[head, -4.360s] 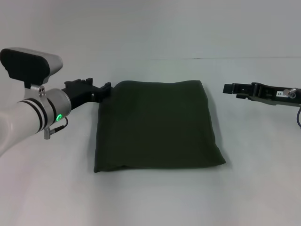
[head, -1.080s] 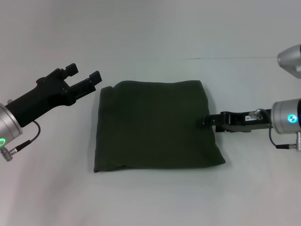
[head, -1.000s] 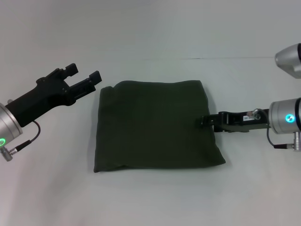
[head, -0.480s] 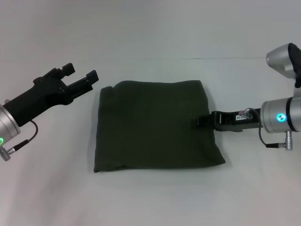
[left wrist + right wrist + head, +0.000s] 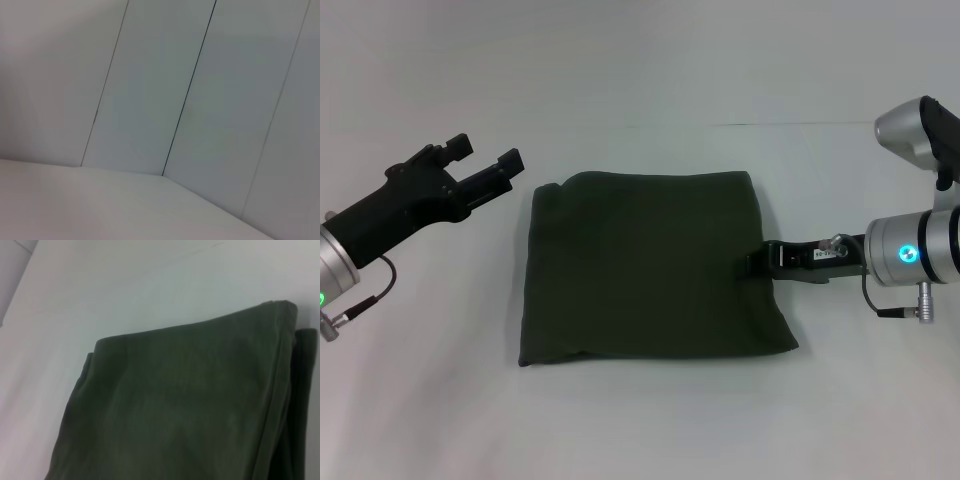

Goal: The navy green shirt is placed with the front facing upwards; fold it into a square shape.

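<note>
The navy green shirt (image 5: 655,265) lies folded into a near-square block in the middle of the white table (image 5: 640,420), plain green side up with no lettering showing. My left gripper (image 5: 485,155) hovers open and empty, off the shirt's far left corner and apart from it. My right gripper (image 5: 757,263) is low at the middle of the shirt's right edge, its tip against the cloth. The right wrist view is filled by the folded shirt (image 5: 175,405), with stacked layers visible along one edge.
The left wrist view shows only grey wall panels (image 5: 200,100) and a strip of table. A faint seam line (image 5: 800,124) runs across the table behind the shirt.
My left gripper has drawn back from the shirt's far left corner, up and to the left. My right gripper has come in from the right to the shirt's right edge. The shirt has not moved.
</note>
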### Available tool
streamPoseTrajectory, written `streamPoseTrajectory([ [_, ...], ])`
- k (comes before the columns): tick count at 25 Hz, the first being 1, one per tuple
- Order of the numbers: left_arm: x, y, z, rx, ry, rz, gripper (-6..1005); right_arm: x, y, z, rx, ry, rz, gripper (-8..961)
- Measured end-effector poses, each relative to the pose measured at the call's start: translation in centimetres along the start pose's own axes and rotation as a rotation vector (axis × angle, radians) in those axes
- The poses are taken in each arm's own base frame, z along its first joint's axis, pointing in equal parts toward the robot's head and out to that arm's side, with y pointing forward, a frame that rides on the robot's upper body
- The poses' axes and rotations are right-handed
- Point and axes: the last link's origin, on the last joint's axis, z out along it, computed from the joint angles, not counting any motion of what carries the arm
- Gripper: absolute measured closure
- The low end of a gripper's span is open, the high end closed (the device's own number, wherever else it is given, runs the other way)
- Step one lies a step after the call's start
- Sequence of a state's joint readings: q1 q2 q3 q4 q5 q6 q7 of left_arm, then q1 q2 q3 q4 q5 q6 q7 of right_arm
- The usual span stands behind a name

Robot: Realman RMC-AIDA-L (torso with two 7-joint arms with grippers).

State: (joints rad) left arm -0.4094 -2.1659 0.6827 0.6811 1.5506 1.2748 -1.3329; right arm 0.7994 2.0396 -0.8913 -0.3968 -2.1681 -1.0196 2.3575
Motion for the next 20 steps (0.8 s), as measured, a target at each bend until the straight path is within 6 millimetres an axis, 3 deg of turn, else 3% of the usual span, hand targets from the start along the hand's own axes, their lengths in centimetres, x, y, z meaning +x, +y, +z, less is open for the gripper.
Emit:
streamPoseTrajectory([
  [9,0.0,-0.1,-0.1,0.005,-0.001,-0.001,92,-0.3,-0.5,-0.4,0.011,-0.025,0.002,880],
  [20,-0.2,-0.2,-0.2,0.013,0.003,-0.013,91,-0.2,-1.9,-1.5,0.032,-0.061,0.027,880],
])
